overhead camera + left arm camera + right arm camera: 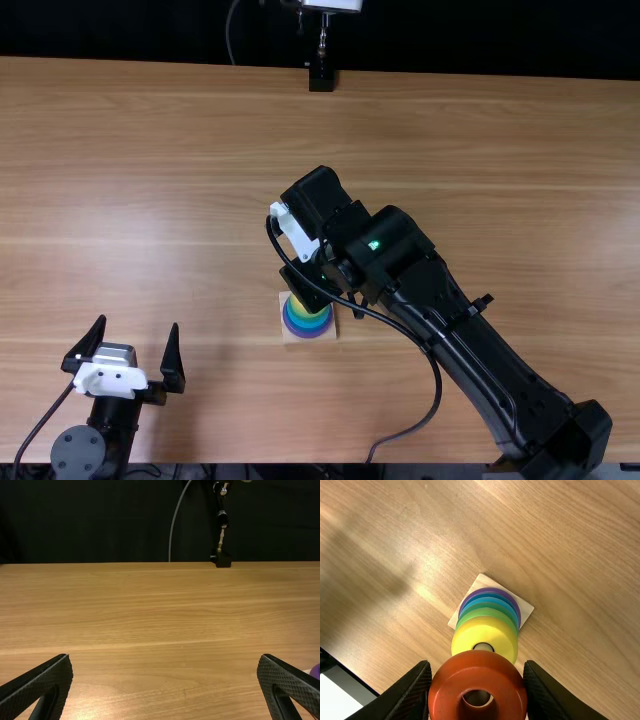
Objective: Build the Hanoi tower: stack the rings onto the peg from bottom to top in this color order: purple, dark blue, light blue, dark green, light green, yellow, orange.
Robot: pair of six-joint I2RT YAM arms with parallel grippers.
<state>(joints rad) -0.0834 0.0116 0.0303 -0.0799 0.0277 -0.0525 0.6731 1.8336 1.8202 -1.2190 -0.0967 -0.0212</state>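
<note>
"Where is the last ring?"

"I have the shiny, round orange ring [445, 687] squeezed between the two black fingers of my right gripper [477, 669]. It's up over the table, near the pale wood peg [483, 647]."

"Why hold it by its sides?"

"So the hole can slip down over the peg, I think. The smooth yellow ring [477, 630] tops the stack [487, 611], so orange should be the last one. The wide purple ring [492, 590] sits low down, on the square wood base [480, 582], to make a good bottom."

"And your other arm?"

"My left gripper [138, 322] is off to the side, well apart from the tower, with its fingers spread wide and nothing in them. That leaves room for the right arm [450, 340] to work, I guess."

"What can't you see well?"

"From the top, my right arm hides the orange ring and part of the stack. In the right wrist view, the ring's near side is cut off. I can't tell how high it is over the peg. The blues and greens squash into thin stripes. In the left wrist view, the purple ring is just a bit at the edge."
</note>
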